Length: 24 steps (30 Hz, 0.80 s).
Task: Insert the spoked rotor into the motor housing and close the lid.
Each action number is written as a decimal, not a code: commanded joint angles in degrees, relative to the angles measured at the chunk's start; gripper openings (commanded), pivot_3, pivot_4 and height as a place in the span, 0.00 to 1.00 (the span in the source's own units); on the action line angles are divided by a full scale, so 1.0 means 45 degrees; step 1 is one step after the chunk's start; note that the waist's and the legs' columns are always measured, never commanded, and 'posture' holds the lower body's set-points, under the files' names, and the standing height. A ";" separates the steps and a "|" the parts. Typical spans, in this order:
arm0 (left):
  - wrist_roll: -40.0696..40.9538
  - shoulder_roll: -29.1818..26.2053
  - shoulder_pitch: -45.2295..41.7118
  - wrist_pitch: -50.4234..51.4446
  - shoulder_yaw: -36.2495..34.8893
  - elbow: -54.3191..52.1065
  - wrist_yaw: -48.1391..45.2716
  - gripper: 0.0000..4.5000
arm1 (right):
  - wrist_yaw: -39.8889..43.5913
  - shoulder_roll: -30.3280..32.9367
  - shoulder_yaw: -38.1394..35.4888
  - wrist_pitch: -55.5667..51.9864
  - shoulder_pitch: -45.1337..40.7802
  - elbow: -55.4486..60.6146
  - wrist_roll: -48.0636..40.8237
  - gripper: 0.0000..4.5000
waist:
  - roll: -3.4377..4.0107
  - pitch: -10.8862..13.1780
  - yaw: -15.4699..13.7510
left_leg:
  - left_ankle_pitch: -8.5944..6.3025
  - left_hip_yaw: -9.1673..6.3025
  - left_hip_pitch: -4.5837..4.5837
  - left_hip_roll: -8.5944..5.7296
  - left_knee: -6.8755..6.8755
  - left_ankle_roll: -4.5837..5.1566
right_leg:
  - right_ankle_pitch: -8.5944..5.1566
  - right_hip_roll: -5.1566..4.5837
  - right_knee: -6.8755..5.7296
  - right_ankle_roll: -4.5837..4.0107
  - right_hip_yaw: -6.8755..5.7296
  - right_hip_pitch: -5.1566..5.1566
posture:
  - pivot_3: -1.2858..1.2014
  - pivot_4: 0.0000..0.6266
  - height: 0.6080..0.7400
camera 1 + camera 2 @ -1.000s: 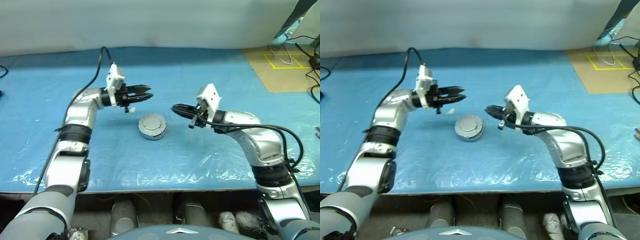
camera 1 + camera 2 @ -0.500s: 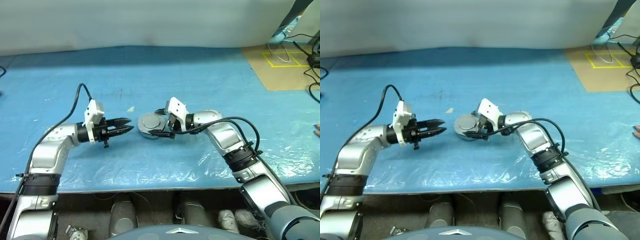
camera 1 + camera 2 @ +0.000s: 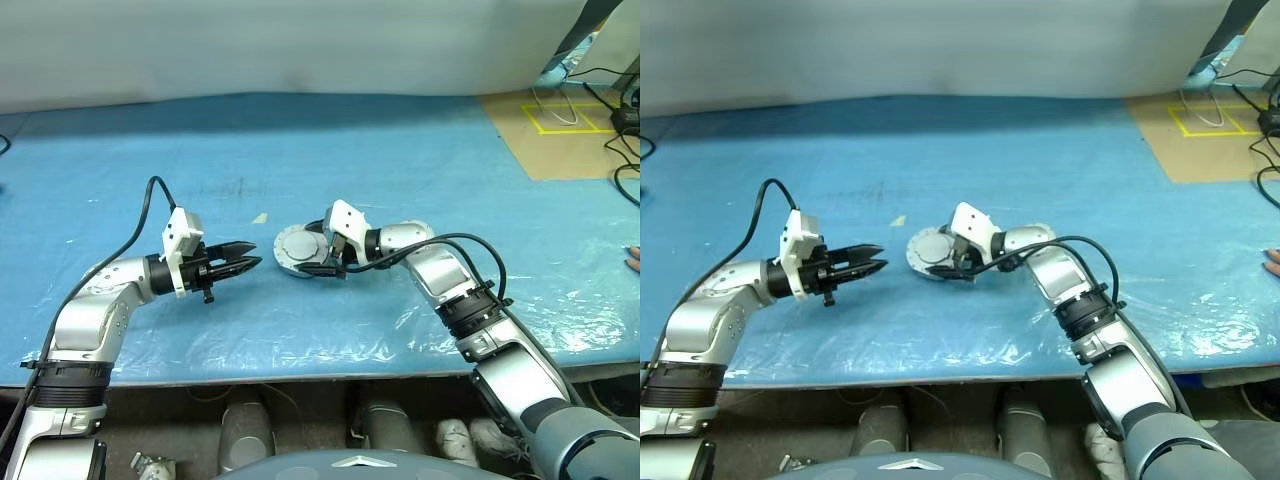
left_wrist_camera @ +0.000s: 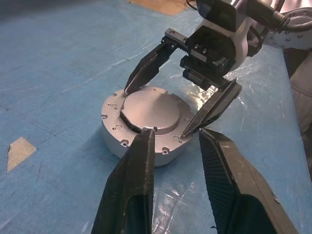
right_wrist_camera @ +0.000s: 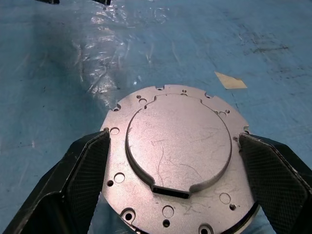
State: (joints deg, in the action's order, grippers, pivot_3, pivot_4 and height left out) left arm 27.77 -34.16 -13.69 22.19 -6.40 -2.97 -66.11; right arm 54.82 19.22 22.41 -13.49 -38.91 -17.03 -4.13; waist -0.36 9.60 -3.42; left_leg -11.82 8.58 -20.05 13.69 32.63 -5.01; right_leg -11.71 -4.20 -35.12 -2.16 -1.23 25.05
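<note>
Housing [image 5: 178, 168] w/ lid [image 4: 148, 105] shut: rigid metal, prob. heavy, smooth. You grip at rim. R gripper [image 4: 183, 105] spread astride it; L gripper [image 3: 240, 266] part-open, empty.

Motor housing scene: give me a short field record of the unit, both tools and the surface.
unit: motor housing, lid closed on top, smooth grey face up
right tool: open, fingers either side of the housing
left tool: beside the housing, apart from it, fingers slightly parted, holding nothing
surface: blue table cover
other: small tan scrap beyond the housing
</note>
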 commanded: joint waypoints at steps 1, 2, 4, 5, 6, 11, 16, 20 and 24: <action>0.0101 -0.0035 -0.0190 -0.0313 0.0025 -0.0108 0.0047 0.32 | -0.0055 0.0092 -0.0058 0.0024 0.0101 -0.0165 0.0372 0.80 | 0.0000 0.0000 0.0002 | 0.0000 0.0000 0.0001 0.0000 0.0003 0.0000 | 0.0000 0.0000 -0.0004 0.0000 0.0001 0.0000 | 0.52 0.24 1.00; 0.0100 -0.0011 -0.0211 -0.0317 0.0051 -0.0092 0.0080 0.32 | -0.0067 0.0103 -0.0038 -0.0024 0.0096 -0.0187 0.0411 0.72 | 0.0000 0.0000 0.0002 | 0.0000 0.0000 0.0002 0.0000 0.0011 0.0000 | 0.0000 -0.0001 -0.0015 -0.0001 0.0003 0.0000 | 0.52 0.24 1.00; 0.0085 0.0031 -0.0275 -0.0338 0.0122 -0.0049 0.0126 0.32 | 0.0014 0.0139 -0.0043 -0.0084 0.0129 -0.0116 0.0410 0.66 | 0.0000 0.0000 0.0002 | -0.0001 0.0000 0.0007 0.0000 0.0021 0.0001 | -0.0001 -0.0001 -0.0030 -0.0002 0.0007 -0.0004 | 0.52 0.24 1.00; 0.0075 0.0068 -0.0347 -0.0338 0.0171 0.0006 0.0152 0.32 | 0.0056 0.0162 -0.0075 -0.0148 0.0150 -0.0062 0.0380 0.66 | 0.0000 0.0000 0.0000 | 0.0000 0.0000 0.0008 -0.0001 0.0026 0.0000 | -0.0001 -0.0003 -0.0039 -0.0002 0.0010 -0.0004 | 0.52 0.24 1.00; 0.0036 0.0094 -0.0435 -0.0374 0.0233 0.0054 0.0158 0.32 | 0.0155 0.0255 -0.0094 -0.0220 0.0174 -0.0026 0.0365 0.66 | 0.0000 0.0000 -0.0004 | -0.0001 0.0000 0.0011 -0.0001 0.0030 0.0001 | -0.0001 -0.0003 -0.0046 -0.0002 0.0011 -0.0004 | 0.52 0.24 1.00; 0.0119 0.0127 -0.0816 -0.0338 0.0313 0.0228 0.0171 0.32 | 0.0887 0.0585 -0.0448 -0.0627 0.0189 0.0508 -0.0233 0.66 | 0.0000 0.0000 -0.0064 | 0.0000 0.0000 0.0012 -0.0003 0.0047 0.0002 | -0.0002 -0.0004 -0.0064 -0.0003 0.0019 -0.0004 | 0.52 0.24 1.00; 0.0041 0.0167 -0.0857 -0.0384 0.0500 0.0223 0.0190 0.32 | 0.0766 0.0287 -0.1037 -0.1184 -0.0330 0.0425 -0.0608 0.66 | 0.0000 0.0000 -0.0056 | 0.0000 0.0000 0.0002 0.0000 0.0044 0.0002 | -0.0005 -0.0001 -0.0064 -0.0008 0.0018 0.0011 | 0.52 0.24 1.00; 0.0106 0.0230 -0.0863 -0.0309 0.0577 0.0074 0.0280 0.32 | 0.0287 -0.0098 -0.0926 -0.1001 -0.0420 -0.0122 -0.0246 0.66 | 0.0000 0.0000 -0.0028 | 0.0000 0.0000 0.0002 0.0002 0.0044 0.0002 | -0.0007 -0.0001 -0.0069 -0.0013 0.0017 0.0015 | 0.52 0.24 1.00; 0.0162 0.0190 -0.0838 -0.0287 0.0584 0.0028 0.0320 0.32 | 0.0156 -0.0353 -0.0849 -0.1060 -0.0282 0.0051 -0.0199 0.66 | 0.0000 0.0000 -0.0027 | 0.0000 0.0000 0.0004 0.0002 0.0048 0.0002 | -0.0008 -0.0001 -0.0075 -0.0013 0.0017 0.0014 | 0.52 0.24 1.00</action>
State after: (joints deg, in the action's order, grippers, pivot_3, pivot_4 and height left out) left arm 27.76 -32.99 -16.93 21.45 -3.33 -1.17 -64.69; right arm 55.96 18.01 18.99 -18.83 -39.68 -17.86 -5.22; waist -0.36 9.60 -3.54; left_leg -11.82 8.58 -20.03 13.70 32.85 -5.00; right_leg -11.75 -4.21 -35.46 -2.22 -1.15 25.12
